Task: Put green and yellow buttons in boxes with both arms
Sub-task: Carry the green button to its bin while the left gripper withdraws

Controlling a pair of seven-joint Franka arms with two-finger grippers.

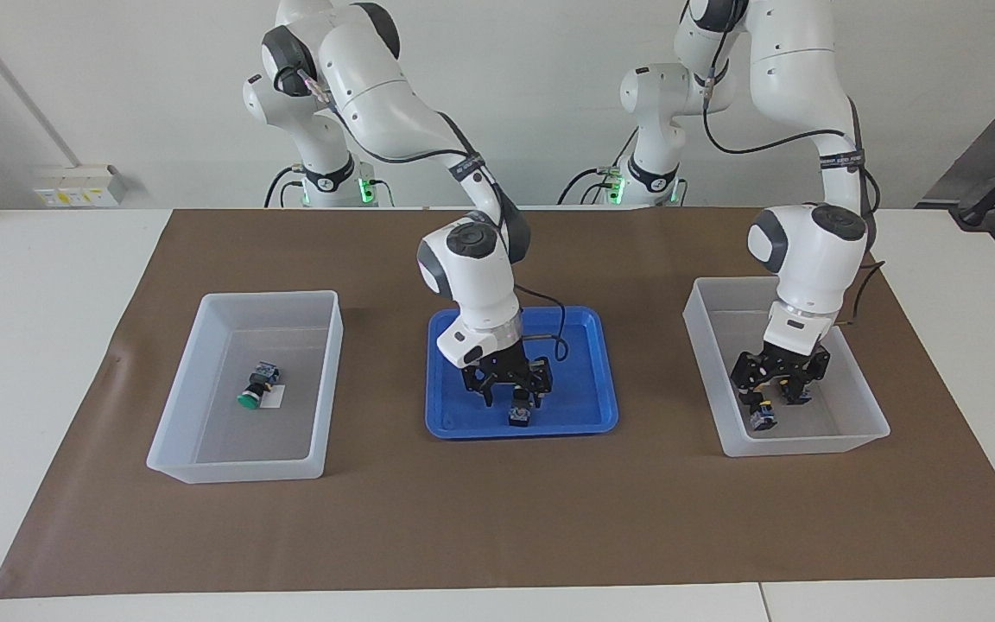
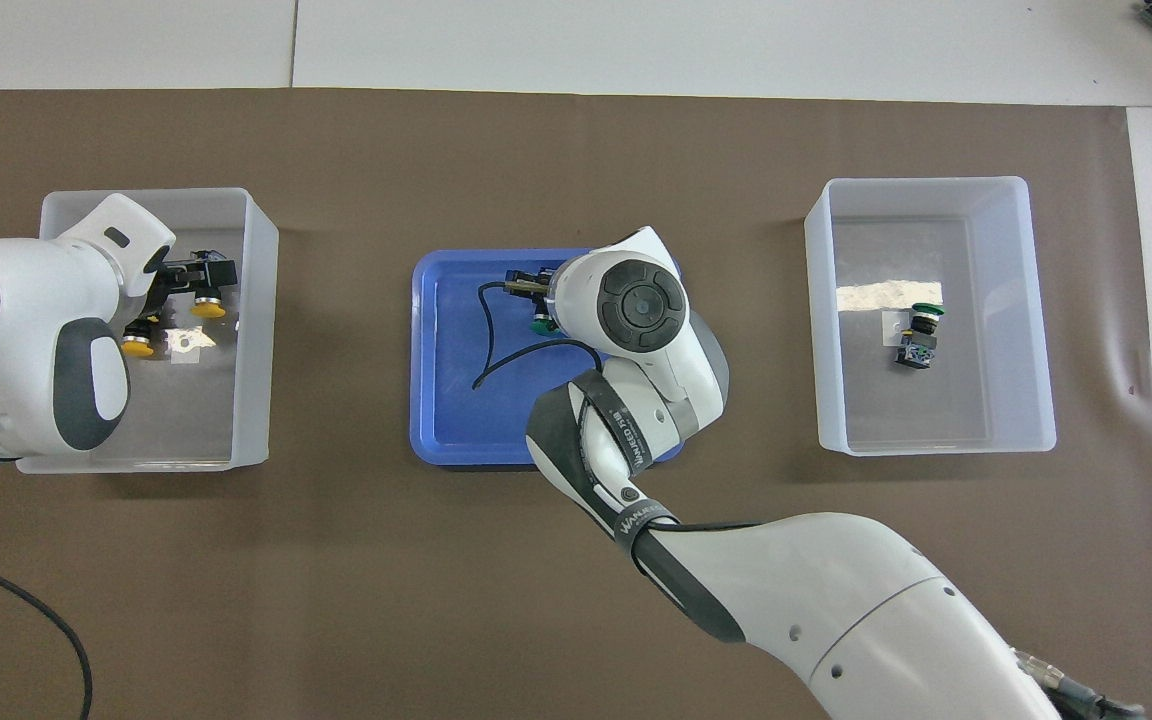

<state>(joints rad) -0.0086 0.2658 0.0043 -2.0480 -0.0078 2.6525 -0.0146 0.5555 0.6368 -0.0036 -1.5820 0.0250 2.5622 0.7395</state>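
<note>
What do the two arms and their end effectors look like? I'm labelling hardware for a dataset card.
Both arms, left arm and right arm, have glossy white rounded shells with dark grey joint caps. Black cables run along them under black straps with white lettering. Each end effector, left and right, is black with two fingers.

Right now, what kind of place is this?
Probably a robotics lab bench: two white arms, the right arm and the left arm, work over a table covered in brown paper, with plain bins and a bare wall.
</note>
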